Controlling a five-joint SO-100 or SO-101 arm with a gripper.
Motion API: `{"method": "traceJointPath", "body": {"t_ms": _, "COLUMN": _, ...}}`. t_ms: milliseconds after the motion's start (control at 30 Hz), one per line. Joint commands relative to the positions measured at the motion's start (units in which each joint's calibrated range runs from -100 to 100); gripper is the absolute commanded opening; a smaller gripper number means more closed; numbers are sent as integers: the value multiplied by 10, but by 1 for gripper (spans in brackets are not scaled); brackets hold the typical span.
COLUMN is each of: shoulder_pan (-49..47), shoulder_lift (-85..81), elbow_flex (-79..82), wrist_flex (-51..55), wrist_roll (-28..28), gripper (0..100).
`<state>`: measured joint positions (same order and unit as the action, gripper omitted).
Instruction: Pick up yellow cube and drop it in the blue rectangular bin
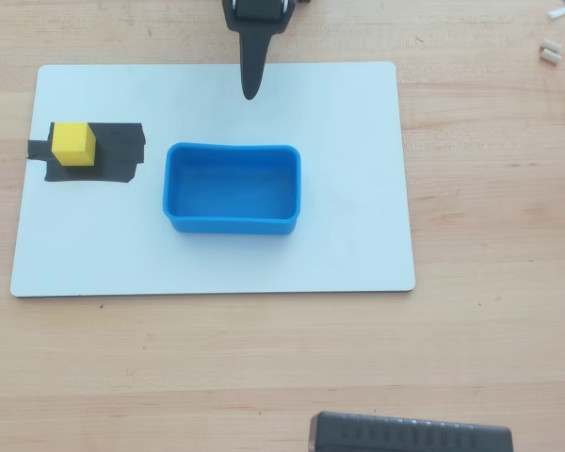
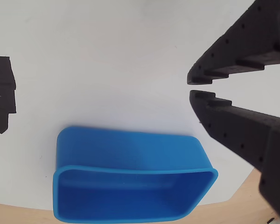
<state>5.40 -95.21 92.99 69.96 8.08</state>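
Wooden table carries a white board. Yellow cube sits on black tape at nine o'clock of the empty blue rectangular bin. Gripper, at twelve, nearly closed, holding nothing.

Wood table w/ white board flat on it, black device at bottom edge, small bits top right.
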Motion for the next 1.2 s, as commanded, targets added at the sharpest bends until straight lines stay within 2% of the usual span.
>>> {"method": "traceJointPath", "body": {"t_ms": 0, "shoulder_pan": -1, "shoulder_lift": -11, "elbow_flex": -2, "wrist_flex": 2, "wrist_roll": 0, "gripper": 0}}
{"method": "traceJointPath", "body": {"t_ms": 333, "shoulder_pan": 8, "shoulder_lift": -11, "elbow_flex": -3, "wrist_flex": 1, "wrist_roll": 14, "gripper": 0}}
{"method": "traceJointPath", "body": {"t_ms": 567, "shoulder_pan": 31, "shoulder_lift": 1, "elbow_flex": -67, "wrist_flex": 10, "wrist_roll": 34, "gripper": 0}}
{"method": "traceJointPath", "body": {"t_ms": 833, "shoulder_pan": 58, "shoulder_lift": 219, "elbow_flex": -312, "wrist_flex": 62, "wrist_roll": 58, "gripper": 0}}
{"method": "traceJointPath", "body": {"t_ms": 967, "shoulder_pan": 128, "shoulder_lift": 279, "elbow_flex": -396, "wrist_flex": 63, "wrist_roll": 98, "gripper": 1}}
{"method": "traceJointPath", "body": {"t_ms": 1167, "shoulder_pan": 206, "shoulder_lift": 501, "elbow_flex": -561, "wrist_flex": 58, "wrist_roll": 117, "gripper": 1}}
